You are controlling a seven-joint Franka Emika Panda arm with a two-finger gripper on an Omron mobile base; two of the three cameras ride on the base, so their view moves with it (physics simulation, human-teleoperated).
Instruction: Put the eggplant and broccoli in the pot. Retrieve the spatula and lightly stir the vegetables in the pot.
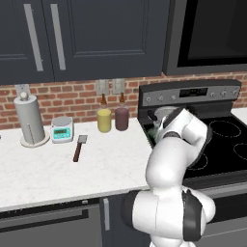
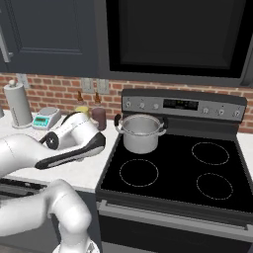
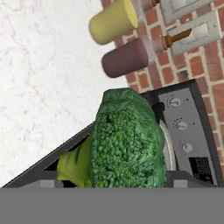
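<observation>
The broccoli (image 3: pixel 127 140) is sitting huge right at the camera in the hand view, pale stalk pointing to nine o'clock, and the gripper's jaws are standing wide on either side of it, holding it. The pot (image 2: pixel 140 132) is standing on the stove's (image 2: pixel 173 173) back-left burner, at about eleven o'clock on the cooktop. Over on the counter (image 1: pixel 58 169), the spatula (image 1: pixel 79 147) is lying flat, near the scale (image 1: pixel 61 129), well apart from the pot.
</observation>
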